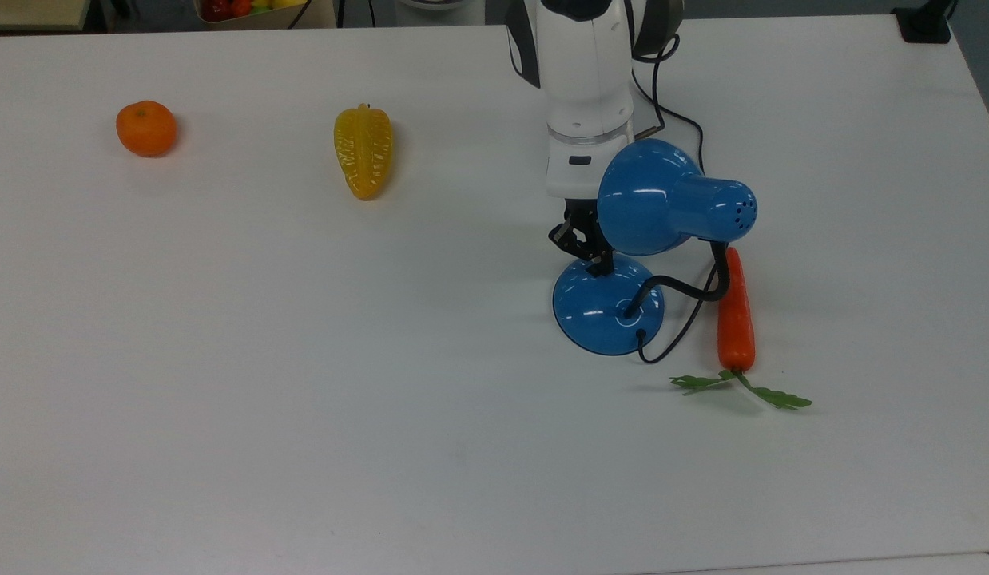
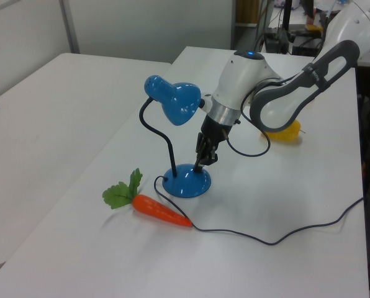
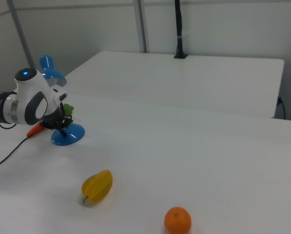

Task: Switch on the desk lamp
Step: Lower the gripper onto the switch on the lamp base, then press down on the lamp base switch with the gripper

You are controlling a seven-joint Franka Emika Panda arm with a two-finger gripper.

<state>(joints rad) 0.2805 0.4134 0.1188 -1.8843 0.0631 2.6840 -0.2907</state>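
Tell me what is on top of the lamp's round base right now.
On the desk lamp's base I see the gripper tip resting on its domed top, the black neck rising from it and the cord leaving it. The gripper covers whatever lies beneath its tip.

There is one white table in front, and in the left view a second white table stands beside it. On the front table I count one blue desk lamp, one orange carrot with green leaves, one yellow star fruit, one round orange and one robot arm with one gripper. At the top edge of the top view there is one tray with what may be more fruit, too cut off to count.
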